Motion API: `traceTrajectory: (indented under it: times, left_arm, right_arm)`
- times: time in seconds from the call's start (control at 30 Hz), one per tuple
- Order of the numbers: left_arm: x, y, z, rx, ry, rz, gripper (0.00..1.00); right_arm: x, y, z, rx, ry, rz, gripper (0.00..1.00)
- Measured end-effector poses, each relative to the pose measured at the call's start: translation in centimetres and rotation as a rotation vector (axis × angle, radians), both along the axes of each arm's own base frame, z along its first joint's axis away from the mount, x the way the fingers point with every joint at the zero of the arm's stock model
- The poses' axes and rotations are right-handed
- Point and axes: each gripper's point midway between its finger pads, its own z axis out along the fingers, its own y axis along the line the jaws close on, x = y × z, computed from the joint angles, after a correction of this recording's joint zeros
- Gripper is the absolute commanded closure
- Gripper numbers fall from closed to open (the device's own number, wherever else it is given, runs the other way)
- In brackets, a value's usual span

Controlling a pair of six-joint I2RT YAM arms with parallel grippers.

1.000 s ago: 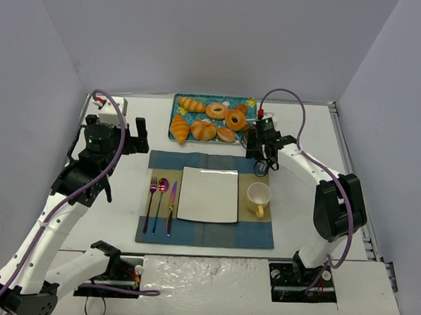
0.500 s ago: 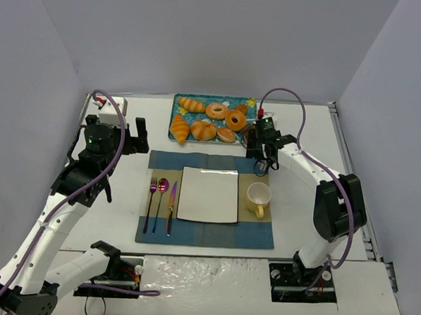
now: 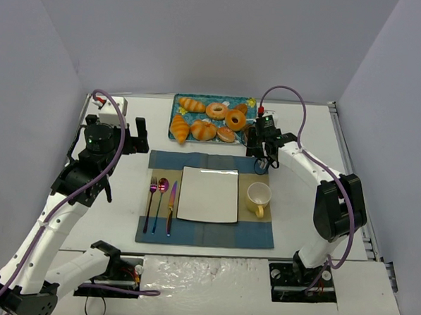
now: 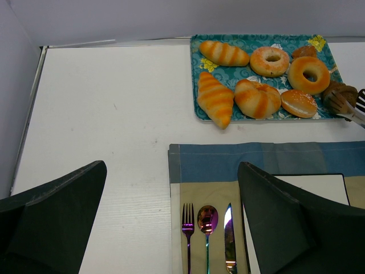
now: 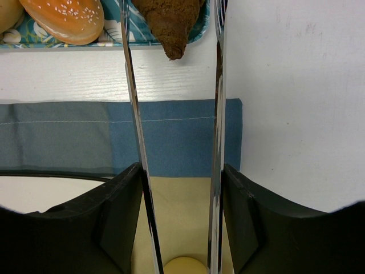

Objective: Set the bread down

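The bread (image 5: 171, 23) is a dark brown ridged pastry at the near right corner of the teal tray (image 5: 120, 39), its tip over the rim. It also shows in the left wrist view (image 4: 337, 93). My right gripper (image 5: 179, 217) is shut on metal tongs (image 5: 132, 114). The two tong blades reach forward on either side of the bread, with small gaps showing beside it. In the top view the right gripper (image 3: 266, 141) hovers by the tray's right end. My left gripper (image 4: 171, 228) is open and empty, high over the table's left side (image 3: 130, 136).
The tray (image 3: 176, 106) holds golden croissants (image 4: 215, 98), ring donuts (image 4: 308, 74) and a seeded bun (image 4: 298, 103). In front lies a blue and tan placemat (image 3: 161, 158) with a white square plate (image 3: 208, 194), a yellow cup (image 3: 258, 197), and a fork, spoon and knife (image 3: 161, 204).
My right gripper with the tongs has crept slightly toward the tray. The left arm has not moved.
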Motion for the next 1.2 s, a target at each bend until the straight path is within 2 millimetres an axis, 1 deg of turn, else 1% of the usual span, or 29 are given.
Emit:
traceTrajectory:
  times: [0.27, 0.53, 0.8, 1.03, 1.2]
  left_arm:
    - [0.0, 0.0, 0.0, 0.0, 0.0, 0.0, 0.03]
    - [0.0, 0.01, -0.01, 0.001, 0.0, 0.0, 0.03]
    - [0.0, 0.04, 0.0, 0.002, 0.0, 0.002, 0.03]
    - [0.0, 0.02, 0.01, 0.002, -0.001, 0.002, 0.03]
    - [0.0, 0.02, 0.01, 0.002, -0.001, 0.002, 0.03]
  right_arm:
    - [0.35, 0.53, 0.73, 0.007, -0.017, 0.008, 0.52]
    - [0.31, 0.58, 0.65, 0.001, -0.016, 0.008, 0.52]
    - [0.2, 0.71, 0.16, -0.005, -0.004, 0.012, 0.53]
    - [0.17, 0.76, 0.16, -0.008, -0.004, 0.012, 0.6]
    - [0.16, 0.76, 0.16, -0.008, -0.004, 0.012, 0.73]
